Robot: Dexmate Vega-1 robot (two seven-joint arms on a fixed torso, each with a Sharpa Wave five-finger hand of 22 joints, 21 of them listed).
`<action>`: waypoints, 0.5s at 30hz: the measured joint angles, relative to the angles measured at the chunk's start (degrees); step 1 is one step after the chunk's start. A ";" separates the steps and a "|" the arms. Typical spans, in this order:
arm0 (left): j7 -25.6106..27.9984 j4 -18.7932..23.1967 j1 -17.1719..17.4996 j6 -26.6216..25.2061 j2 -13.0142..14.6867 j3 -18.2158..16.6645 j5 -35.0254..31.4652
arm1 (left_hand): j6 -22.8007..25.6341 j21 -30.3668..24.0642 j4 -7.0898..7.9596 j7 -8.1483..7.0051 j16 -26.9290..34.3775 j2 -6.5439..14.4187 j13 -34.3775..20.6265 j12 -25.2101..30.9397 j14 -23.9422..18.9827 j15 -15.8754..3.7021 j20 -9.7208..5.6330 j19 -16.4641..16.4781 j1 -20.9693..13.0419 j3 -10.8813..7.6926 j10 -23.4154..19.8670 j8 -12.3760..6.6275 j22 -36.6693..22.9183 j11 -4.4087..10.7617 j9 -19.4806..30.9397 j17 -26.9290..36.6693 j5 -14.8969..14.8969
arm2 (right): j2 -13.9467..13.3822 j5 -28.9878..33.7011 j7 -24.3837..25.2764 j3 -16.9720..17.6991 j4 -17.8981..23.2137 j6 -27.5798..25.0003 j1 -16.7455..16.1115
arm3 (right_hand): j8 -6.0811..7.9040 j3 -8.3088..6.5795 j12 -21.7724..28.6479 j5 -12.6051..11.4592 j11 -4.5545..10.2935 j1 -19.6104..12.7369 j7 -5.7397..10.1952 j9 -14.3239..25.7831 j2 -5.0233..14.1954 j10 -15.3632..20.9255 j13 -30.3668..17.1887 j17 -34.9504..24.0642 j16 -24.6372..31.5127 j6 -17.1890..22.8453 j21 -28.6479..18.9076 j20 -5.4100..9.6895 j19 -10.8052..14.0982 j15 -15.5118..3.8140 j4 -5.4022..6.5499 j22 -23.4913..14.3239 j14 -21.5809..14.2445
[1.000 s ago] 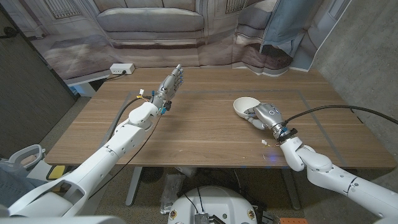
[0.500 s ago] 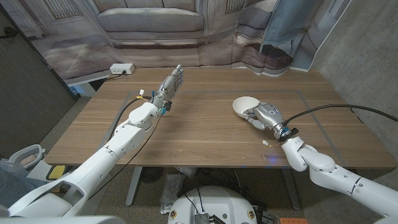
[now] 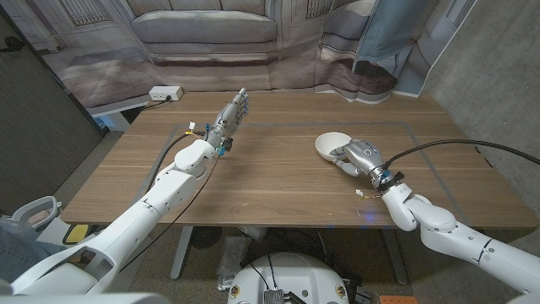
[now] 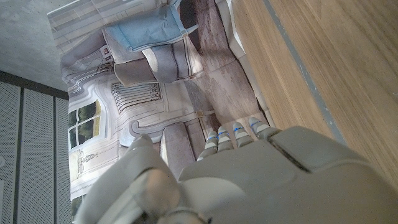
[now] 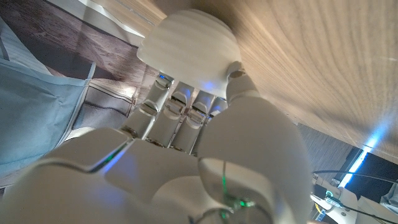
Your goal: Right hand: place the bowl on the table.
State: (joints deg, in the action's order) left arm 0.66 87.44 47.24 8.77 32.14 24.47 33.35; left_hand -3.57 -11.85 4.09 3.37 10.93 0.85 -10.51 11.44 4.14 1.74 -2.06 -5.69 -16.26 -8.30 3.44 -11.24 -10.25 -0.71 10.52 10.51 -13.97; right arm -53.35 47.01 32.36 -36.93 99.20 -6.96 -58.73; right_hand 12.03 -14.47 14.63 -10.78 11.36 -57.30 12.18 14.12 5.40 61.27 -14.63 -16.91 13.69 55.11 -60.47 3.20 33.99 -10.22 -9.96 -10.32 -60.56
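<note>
The wooden table (image 3: 278,181) was seen spread across the head view, with a printed backdrop of a sofa hung behind it and a white power strip (image 3: 165,92) set on the table top at its far left corner, well out of the working area.

The left arm was stretched out over the table's left half, and the left hand (image 3: 233,112) was held on edge with its fingers (image 4: 233,134) extended and close together, gripping nothing. It was kept well apart from the bowl, presumably so that the right arm's work would not be crowded.

The right hand (image 3: 361,158) was positioned on the table's right half, with its fingers (image 5: 180,102) hooked over the rim into the white bowl (image 3: 334,144) and its thumb brought up against the outside. The bowl was thus gripped from its near side. It was tilted, with its opening turned up and to the left, and was held low to the tabletop; whether its base was already touching the wood could not be told. From the right wrist view, the ribbed outer wall of the bowl (image 5: 189,42) was shown resting against the thumb, a hold likely chosen so that the bowl could be levelled and set down without being dropped.

The placing was judged nearly finished, with the setting down and release of the bowl left to be done.
</note>
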 measured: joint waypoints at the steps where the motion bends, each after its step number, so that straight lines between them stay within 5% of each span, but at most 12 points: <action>1: 0.02 0.03 0.00 0.00 0.02 0.00 0.00 | 0.00 0.00 0.00 0.00 0.00 0.00 0.00 0.00 0.00 0.00 0.00 0.00 0.00 0.00 0.00 0.00 0.00 0.00 0.00 0.00 0.00 | 0.00 0.03 -0.16 0.00 0.01 -0.03 0.07 | 0.00 -0.12 0.00 0.00 -0.12 0.53 0.09 -0.02 0.07 -0.31 0.00 0.00 0.00 -0.27 0.00 0.20 -0.20 0.09 0.03 0.00 0.31; 4: 0.05 0.07 0.00 0.00 0.05 -0.01 -0.01 | 0.00 0.00 0.00 0.00 0.00 0.00 0.00 0.00 0.00 0.00 0.00 0.00 0.00 0.00 0.00 0.00 0.00 0.00 0.00 0.00 0.00 | 0.03 0.05 -0.63 -0.06 0.04 -0.13 0.18 | 0.00 -0.69 0.00 -0.01 0.01 1.39 0.25 -0.05 -0.42 -0.62 0.00 0.01 0.00 -0.53 0.17 0.19 -0.18 0.25 0.14 0.01 1.00; 6: 0.05 0.07 0.00 -0.04 0.07 -0.02 -0.01 | 0.00 0.00 0.00 0.00 0.00 0.00 0.00 0.00 0.00 0.00 0.00 0.00 0.00 0.00 0.00 0.00 0.00 0.00 0.00 0.00 0.00 | 0.06 0.05 -1.23 -0.10 0.08 -0.18 0.26 | -0.01 -2.56 0.00 0.00 -0.11 2.07 0.09 -0.04 -0.64 -1.12 0.00 0.01 0.00 -1.11 0.57 0.19 -0.18 0.40 2.01 0.01 1.22; 15: -0.22 -0.53 -0.58 -0.43 -0.02 0.04 0.01 | 0.00 0.00 0.00 0.00 0.00 0.00 0.00 0.00 0.00 0.00 0.00 0.00 0.00 0.00 0.00 0.00 0.00 0.00 0.00 0.00 0.00 | 0.11 -0.23 -2.32 -0.15 0.33 -0.19 0.32 | 0.00 -3.05 -0.47 -0.01 -0.15 3.34 -0.77 -0.31 -1.18 -2.71 0.00 0.16 -0.45 -2.37 1.35 0.19 -0.18 0.92 2.50 -0.02 2.14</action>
State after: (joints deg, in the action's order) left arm 0.44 86.90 46.65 8.34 32.12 24.51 33.36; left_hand -3.57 -11.85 4.09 3.37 10.93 0.84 -10.51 11.44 4.15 1.74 -2.06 -5.69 -16.26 -8.30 3.44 -11.24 -10.25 -0.71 10.52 10.51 -13.97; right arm -53.23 46.78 30.04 -37.08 99.53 -7.15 -58.41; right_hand 12.03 -17.52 14.16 -10.79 11.22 -53.96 11.41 13.81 4.22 58.55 -14.63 -16.75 13.24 52.74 -59.12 3.38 33.81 -9.30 -7.46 -10.34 -58.42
